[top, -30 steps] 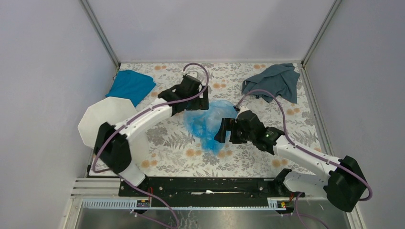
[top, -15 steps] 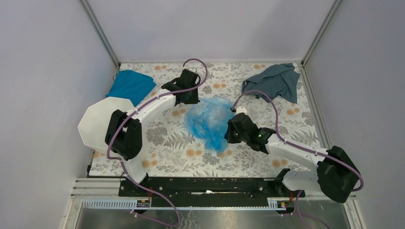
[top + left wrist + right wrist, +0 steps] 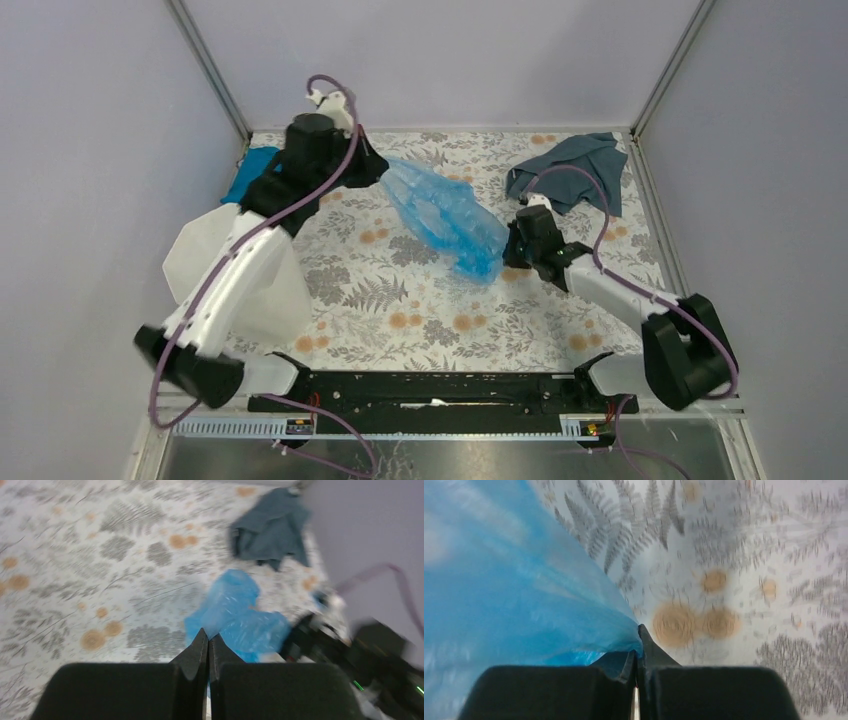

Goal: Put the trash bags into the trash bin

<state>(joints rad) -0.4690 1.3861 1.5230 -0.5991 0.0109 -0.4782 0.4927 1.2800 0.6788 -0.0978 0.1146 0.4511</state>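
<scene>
**Material.** Bag [image 3: 445, 215]: thin translucent blue film, glossy and crinkled. Judged very light and limp, with no stiffness of its own. Likely to sag, billow and trail below any hold. Probably slippery between smooth pads, and liable to tear if drawn hard between two holds.

**Hold points.** Best taken at a gathered bunch of film, never at a single layer. One bunched end per claw suits a bag of this spread.

**Claw state.**
- Left claw [image 3: 378, 167]: shut, pinching the far-left end of the bag. Left wrist view: fingers [image 3: 192, 655] pressed together, blue film starting right at their tips.
- Right claw [image 3: 503, 255]: shut on the near-right end. Right wrist view: film drawn to a point where the tips meet.

**Position.**
- Bag stretched as a diagonal band between the two claws, above the far middle of the table [image 3: 400, 310].
- Left end raised, right end low and close to the table.
- Contact between the sagging middle and the table: cannot be told.
- Bin [image 3: 190, 245] at the left edge, partly hidden by the left arm, well apart from the bag and the right claw.
- Grey cloth [image 3: 575, 165] just beyond the right claw, teal cloth [image 3: 245, 180] at the far left behind the left arm. Neither belongs to the task.

**Handling note.** For transfer, bring both ends over the bin rim. Allow some slack between the claws. Expect loose film to drape outside the rim unless lowered well in before release.
</scene>
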